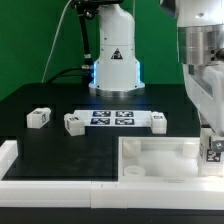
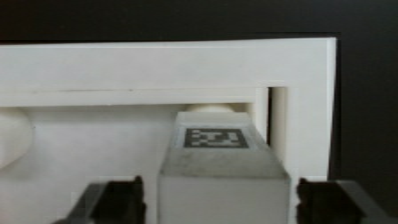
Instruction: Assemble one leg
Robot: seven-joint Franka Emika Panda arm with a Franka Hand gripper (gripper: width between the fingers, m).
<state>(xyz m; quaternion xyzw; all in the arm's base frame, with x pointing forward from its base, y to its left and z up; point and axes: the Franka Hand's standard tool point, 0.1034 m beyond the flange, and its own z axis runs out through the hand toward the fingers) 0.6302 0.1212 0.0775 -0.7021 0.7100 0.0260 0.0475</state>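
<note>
Leg [image 2: 217, 150] loose between open jaws of gripper [image 2: 217, 200], standing upright at panel [image 1: 160, 158] corner. Three legs [image 1: 74, 123] left on counter [image 1: 60, 100].

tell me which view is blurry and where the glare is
Wrist view: soft all over, the tag on the leg smeared, the fingers dark blurs. Exterior view: sharper, with bright bluish glare at the arm's base.

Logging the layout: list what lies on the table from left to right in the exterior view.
Leg → second leg → marker board → third leg → tray-like panel → standing leg at the far right.
</note>
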